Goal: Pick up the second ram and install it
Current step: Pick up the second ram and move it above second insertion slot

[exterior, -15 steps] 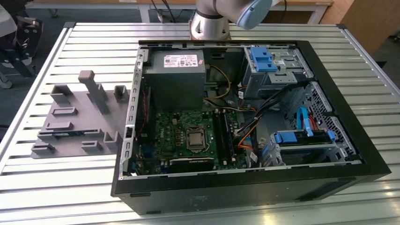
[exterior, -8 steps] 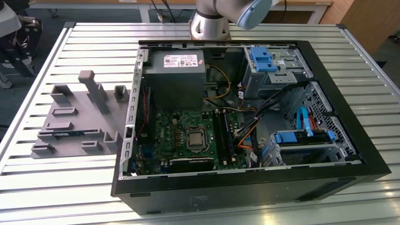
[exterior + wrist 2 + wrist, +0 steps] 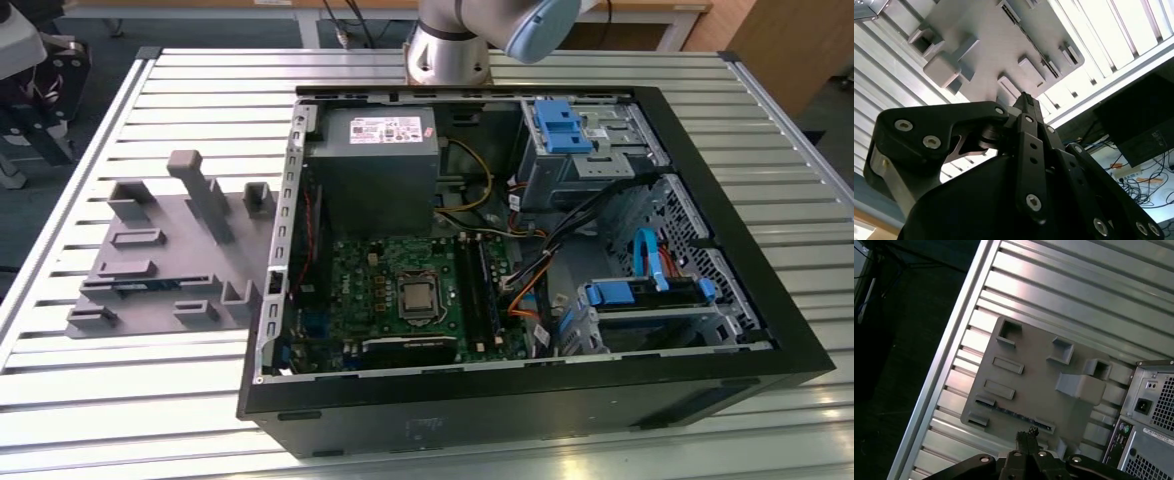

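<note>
Hovering above grey tray, gripper jaws pressed together, empty; second ram edge-up in tray slot just ahead, long axis along jaw-opening line.

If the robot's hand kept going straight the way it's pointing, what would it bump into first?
Probably the grey tray. The hand points at the tray's edge, close to the slot where the second ram seems to stand. Depth is hard to judge.

The tray lay on the table, just beside the computer case, on the exterior view's left. The second ram stood in a tray slot. The motherboard lay inside the case.
</note>
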Robot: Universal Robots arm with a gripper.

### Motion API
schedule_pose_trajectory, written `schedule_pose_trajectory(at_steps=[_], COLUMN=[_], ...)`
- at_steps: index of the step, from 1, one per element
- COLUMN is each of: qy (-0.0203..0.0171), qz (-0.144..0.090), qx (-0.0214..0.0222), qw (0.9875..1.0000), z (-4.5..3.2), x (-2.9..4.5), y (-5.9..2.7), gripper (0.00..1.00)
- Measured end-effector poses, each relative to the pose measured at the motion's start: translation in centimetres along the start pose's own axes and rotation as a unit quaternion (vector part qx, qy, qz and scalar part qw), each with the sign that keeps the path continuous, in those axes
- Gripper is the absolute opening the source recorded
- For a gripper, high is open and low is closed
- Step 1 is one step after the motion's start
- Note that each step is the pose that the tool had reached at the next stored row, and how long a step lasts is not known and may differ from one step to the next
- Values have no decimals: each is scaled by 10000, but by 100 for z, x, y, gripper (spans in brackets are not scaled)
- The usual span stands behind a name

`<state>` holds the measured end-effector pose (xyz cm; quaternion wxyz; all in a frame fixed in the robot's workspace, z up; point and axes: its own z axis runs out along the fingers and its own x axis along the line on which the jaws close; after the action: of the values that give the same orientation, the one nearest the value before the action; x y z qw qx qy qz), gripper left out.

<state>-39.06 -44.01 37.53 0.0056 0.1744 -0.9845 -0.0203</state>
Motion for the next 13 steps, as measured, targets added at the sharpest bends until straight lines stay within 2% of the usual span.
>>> schedule_pose_trajectory(at_steps=[3, 6, 9, 13], qy=[7, 18, 27, 40], qz=[-182, -423, -651, -942], qx=[1, 2, 2, 4], qw=[9998, 9991, 9979, 9955], z=[1, 3, 4, 6], x=[0, 0, 0, 0], y=[0, 0, 0, -1], gripper=[11, 11, 11, 11])
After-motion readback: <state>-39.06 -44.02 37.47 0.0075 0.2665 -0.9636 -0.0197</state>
